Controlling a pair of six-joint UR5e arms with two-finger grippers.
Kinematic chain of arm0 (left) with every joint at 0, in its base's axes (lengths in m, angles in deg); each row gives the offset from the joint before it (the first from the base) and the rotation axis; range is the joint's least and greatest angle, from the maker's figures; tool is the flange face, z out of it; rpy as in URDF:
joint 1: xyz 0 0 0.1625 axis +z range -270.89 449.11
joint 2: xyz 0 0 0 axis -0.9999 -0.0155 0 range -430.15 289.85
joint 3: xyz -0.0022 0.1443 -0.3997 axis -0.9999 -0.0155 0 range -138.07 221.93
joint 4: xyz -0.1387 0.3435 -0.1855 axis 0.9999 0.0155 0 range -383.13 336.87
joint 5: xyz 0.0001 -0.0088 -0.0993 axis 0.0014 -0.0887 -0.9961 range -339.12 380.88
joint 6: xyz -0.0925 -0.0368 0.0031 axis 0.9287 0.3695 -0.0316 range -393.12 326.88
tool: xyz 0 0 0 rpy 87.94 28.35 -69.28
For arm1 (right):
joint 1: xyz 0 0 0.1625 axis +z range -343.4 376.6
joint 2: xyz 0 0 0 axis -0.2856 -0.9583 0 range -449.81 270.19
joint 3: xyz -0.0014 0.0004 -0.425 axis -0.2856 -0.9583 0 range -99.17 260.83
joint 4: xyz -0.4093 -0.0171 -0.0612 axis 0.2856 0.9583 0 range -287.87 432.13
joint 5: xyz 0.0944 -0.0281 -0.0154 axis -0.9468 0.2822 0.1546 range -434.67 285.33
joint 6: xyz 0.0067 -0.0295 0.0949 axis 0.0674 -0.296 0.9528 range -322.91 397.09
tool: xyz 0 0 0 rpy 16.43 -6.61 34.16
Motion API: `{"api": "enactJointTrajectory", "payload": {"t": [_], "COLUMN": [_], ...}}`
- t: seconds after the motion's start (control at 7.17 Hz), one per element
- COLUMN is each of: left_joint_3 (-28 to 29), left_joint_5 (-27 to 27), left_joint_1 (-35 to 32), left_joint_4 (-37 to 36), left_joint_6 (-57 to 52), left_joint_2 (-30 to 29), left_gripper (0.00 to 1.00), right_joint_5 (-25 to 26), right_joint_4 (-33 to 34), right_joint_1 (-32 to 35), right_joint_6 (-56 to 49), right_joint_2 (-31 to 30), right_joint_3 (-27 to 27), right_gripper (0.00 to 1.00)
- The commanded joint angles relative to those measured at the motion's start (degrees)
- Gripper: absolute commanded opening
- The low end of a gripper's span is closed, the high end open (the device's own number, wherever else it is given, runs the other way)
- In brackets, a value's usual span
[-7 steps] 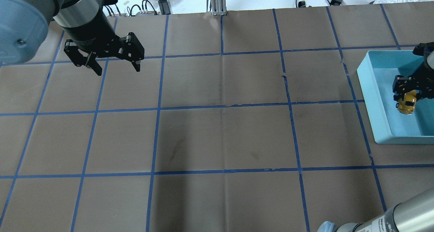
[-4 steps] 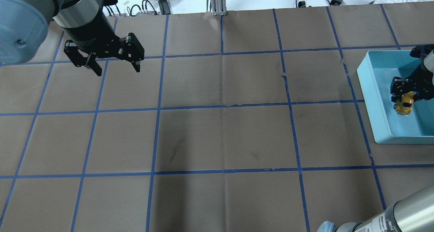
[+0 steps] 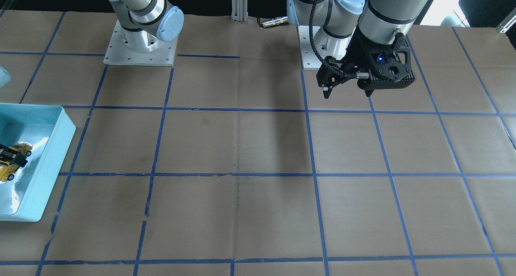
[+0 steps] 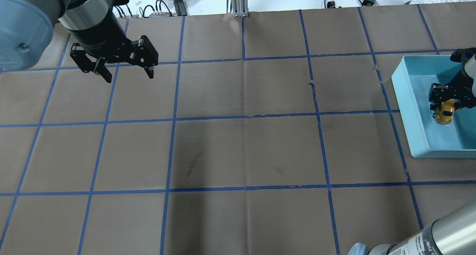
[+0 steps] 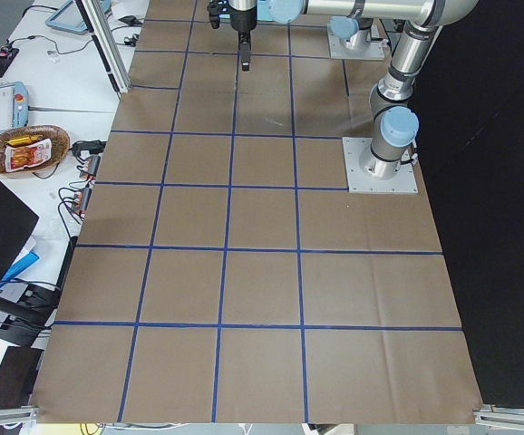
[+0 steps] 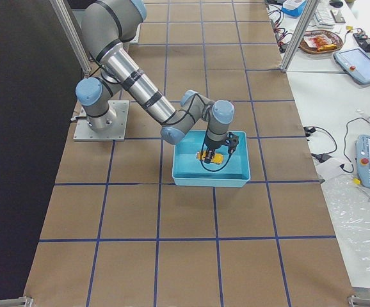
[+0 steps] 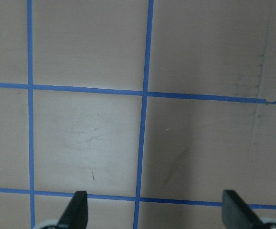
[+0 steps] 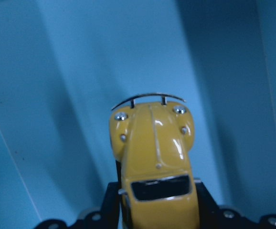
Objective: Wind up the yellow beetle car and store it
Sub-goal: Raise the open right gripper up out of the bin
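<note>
Yellow beetle car (image 8: 157, 162) sits pinched between the right gripper's (image 4: 446, 105) jaws, wheels down over the blue tray's (image 4: 407, 110) floor; touching it or not, can't tell. Let go now and it could tip or bounce. If its spring is wound, the wheels may run it into the tray wall. Left gripper (image 4: 129, 76) hangs spread wide and empty, well apart across the table (image 4: 241, 154).

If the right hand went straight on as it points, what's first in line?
Likely the blue bin floor; the yellow beetle car in the right hand sticks out ahead, so its wheels land first.
</note>
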Motion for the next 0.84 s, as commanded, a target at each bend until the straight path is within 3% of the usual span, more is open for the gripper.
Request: {"api": "enactJointTrajectory", "payload": {"t": [0.0,0.42,0.7], "left_joint_3": [-0.1,-0.1,0.0], "left_joint_5": [0.0,0.0,0.0], "left_joint_1": [-0.2,-0.1,0.0], "left_joint_4": [0.0,0.1,0.0], "left_joint_6": [-1.6,-3.5,-3.9], "left_joint_2": [0.6,0.9,0.8], "left_gripper": [1.0,1.0,1.0], "right_joint_5": [-0.1,-0.2,-0.2], "right_joint_4": [1.5,1.4,-0.3], "right_joint_1": [0.0,0.0,0.0], "right_joint_6": [0.1,0.4,0.7], "right_joint_2": [0.0,-1.4,-6.8], "right_joint_3": [-0.1,-0.5,-3.8], "right_gripper": [0.99,0.99,0.99]}}
